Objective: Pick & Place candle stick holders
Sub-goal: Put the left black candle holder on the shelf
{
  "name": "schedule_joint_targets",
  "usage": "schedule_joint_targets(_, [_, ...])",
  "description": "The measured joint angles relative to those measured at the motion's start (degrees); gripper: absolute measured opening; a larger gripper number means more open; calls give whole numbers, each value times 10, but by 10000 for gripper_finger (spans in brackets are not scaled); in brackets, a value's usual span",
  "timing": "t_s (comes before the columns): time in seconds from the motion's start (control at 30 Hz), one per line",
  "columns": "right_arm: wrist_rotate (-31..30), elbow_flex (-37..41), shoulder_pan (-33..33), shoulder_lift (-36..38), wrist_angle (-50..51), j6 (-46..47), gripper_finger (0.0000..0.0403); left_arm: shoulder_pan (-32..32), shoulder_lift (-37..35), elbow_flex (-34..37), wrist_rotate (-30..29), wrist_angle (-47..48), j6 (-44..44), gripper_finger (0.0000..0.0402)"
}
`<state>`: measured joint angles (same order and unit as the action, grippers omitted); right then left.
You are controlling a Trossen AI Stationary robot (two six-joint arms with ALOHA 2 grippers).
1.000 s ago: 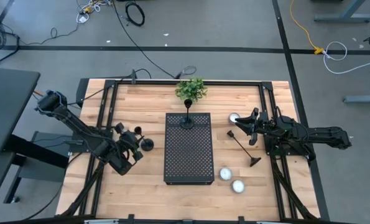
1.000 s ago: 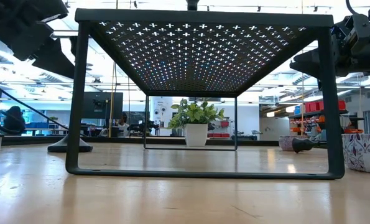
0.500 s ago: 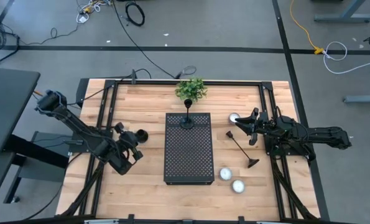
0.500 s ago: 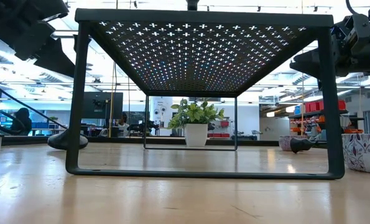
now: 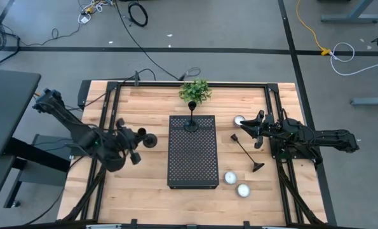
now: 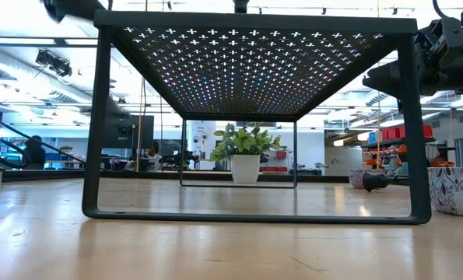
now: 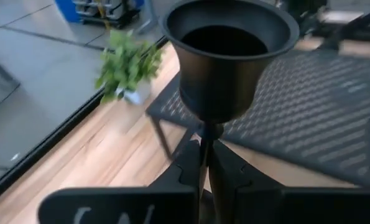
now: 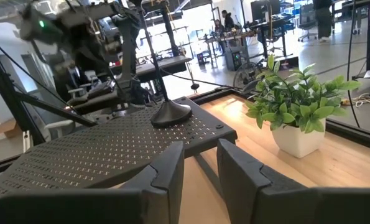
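Observation:
My left gripper (image 5: 136, 138) is left of the black perforated tray (image 5: 192, 166), shut on a black candle stick holder (image 5: 148, 140). That holder's cup (image 7: 228, 56) fills the left wrist view. A second holder (image 5: 191, 121) stands upright by its round base on the tray's far end and also shows in the right wrist view (image 8: 169, 113). A third holder (image 5: 247, 151) lies on its side on the table right of the tray. My right gripper (image 5: 255, 130) is open and empty beside the third holder's cup end. My left gripper pinches the holder's thin stem (image 7: 208, 146), just below the cup, between its two fingers (image 7: 186, 167). The fingers come from the table's left. The holder is lifted clear of the table, with its round base (image 5: 150, 140) on the tray side of the fingers.
A small potted plant (image 5: 195, 91) stands at the far edge behind the tray. One white tealight (image 5: 239, 119) lies near my right gripper and two more (image 5: 236, 183) lie near the tray's near right corner. Bare wood lies left of and in front of the tray.
My left gripper has risen with the holder. The holder's base stood on the table a second ago, was just off it half a second ago, and is now lifted clear and out of the low view.

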<state>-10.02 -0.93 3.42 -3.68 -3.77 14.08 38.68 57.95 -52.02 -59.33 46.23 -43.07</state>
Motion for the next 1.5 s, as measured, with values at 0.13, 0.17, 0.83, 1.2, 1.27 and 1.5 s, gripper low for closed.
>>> schedule_joint_targets(0.13, [0, 0, 0, 0, 0, 0, 96, -8, 0, -54, 1, -4, 63, 12])
schedule_joint_targets(0.17, [0, 0, 0, 0, 0, 0, 96, -14, 1, -65, 2, -6, 80, 12])
schedule_joint_targets(0.83, [0, 0, 0, 0, 0, 0, 96, -301, 13, -95, 339, -188, 338, 12])
schedule_joint_targets(1.2, [1, 0, 0, 0, 0, 0, 96, -414, 66, -94, 484, -254, 369, 12])
schedule_joint_targets(1.27, [1, 0, 0, 0, 0, 0, 96, -431, 78, -94, 501, -254, 369, 12])
schedule_joint_targets(1.5, [6, 0, 0, 0, -1, 0, 96, -471, 101, -94, 547, -270, 371, 12])
